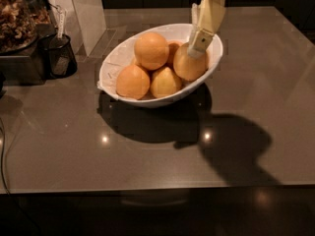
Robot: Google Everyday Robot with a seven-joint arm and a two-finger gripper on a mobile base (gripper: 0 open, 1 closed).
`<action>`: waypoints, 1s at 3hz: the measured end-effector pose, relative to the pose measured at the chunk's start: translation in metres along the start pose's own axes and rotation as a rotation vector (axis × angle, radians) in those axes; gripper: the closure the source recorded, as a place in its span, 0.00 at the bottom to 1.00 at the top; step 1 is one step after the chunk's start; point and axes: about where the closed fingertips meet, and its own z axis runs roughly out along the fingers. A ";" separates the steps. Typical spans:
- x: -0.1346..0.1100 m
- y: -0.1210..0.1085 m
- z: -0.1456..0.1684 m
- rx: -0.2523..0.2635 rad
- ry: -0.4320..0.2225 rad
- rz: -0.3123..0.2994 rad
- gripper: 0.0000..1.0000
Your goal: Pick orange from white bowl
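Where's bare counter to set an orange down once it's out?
Bare counter lies right of the white bowl and in front of it, to the near edge. Crowded: back left around the black mesh cup, and inside the bowl, where the gripper sits over the right orange.

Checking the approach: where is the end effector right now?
In the camera view the cream end effector hangs upper right, above the right end of the wide glossy white bowl, its tip above the rightmost orange.
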 end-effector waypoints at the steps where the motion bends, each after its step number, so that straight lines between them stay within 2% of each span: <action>1: -0.003 -0.005 0.003 0.012 -0.008 -0.004 0.00; 2: -0.003 -0.005 0.004 0.012 -0.008 -0.004 0.00; 3: -0.016 -0.048 0.057 -0.039 -0.037 -0.016 0.00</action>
